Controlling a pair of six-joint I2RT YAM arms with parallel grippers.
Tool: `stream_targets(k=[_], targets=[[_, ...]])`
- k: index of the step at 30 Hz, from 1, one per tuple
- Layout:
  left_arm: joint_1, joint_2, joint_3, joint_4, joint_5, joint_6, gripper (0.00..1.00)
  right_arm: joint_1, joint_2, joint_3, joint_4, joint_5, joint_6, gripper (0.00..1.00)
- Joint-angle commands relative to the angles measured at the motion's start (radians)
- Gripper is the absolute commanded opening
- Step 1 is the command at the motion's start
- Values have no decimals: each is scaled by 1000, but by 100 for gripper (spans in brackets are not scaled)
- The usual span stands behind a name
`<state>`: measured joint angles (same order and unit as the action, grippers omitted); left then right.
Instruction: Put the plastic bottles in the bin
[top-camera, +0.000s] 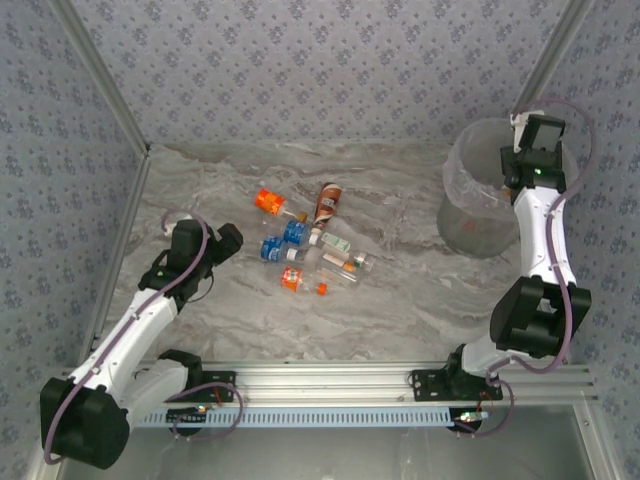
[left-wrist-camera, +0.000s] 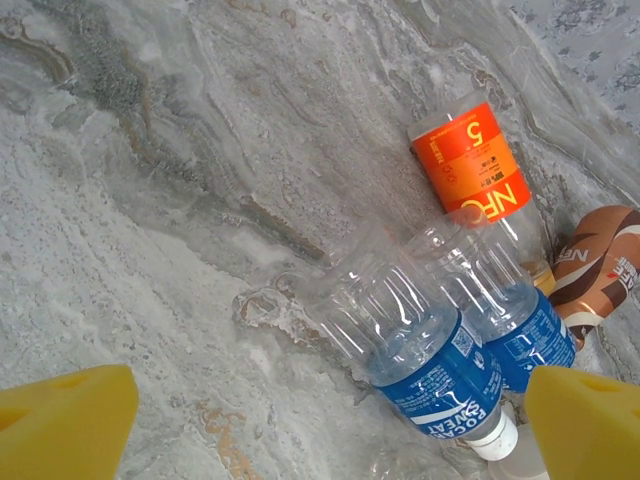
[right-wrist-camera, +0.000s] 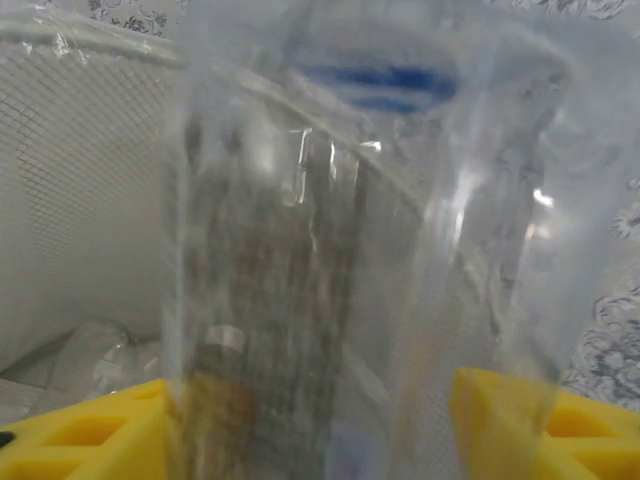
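Observation:
Several plastic bottles lie in a cluster mid-table: two orange-labelled ones (top-camera: 268, 201), a brown one (top-camera: 326, 203), two blue-labelled ones (top-camera: 272, 249) and some clear ones (top-camera: 345, 262). My left gripper (top-camera: 228, 240) hovers open just left of them. In the left wrist view its yellow fingers (left-wrist-camera: 70, 420) frame a blue-labelled bottle (left-wrist-camera: 430, 370), with an orange bottle (left-wrist-camera: 470, 165) and the brown bottle (left-wrist-camera: 600, 260) beyond. My right gripper (top-camera: 522, 165) hangs over the bin (top-camera: 470, 225). A clear bottle (right-wrist-camera: 350, 250), streaked with blur, sits between its parted fingers (right-wrist-camera: 80, 430) above the bin's mesh wall (right-wrist-camera: 80, 180).
The grey marbled table (top-camera: 400, 300) is walled by patterned panels at the back and sides. The bin stands at the back right. A clear bottle (right-wrist-camera: 90, 350) lies in the bin's bottom. An aluminium rail (top-camera: 330, 380) carries both arm bases.

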<state>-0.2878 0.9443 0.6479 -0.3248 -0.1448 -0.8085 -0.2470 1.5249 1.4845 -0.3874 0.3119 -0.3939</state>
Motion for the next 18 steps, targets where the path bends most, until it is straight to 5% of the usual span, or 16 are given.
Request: stream_targets(k=[1,12,18], targets=[[7,3,2,8,4,-25,100,14,-24,18,-6,0,19,74],[7,54,41,-38,-6,-7,99,161,-135,8,-16,61,104,100],[9,129,105,-86,6,47,99,280,-248,-30,-42,-31,261,100]])
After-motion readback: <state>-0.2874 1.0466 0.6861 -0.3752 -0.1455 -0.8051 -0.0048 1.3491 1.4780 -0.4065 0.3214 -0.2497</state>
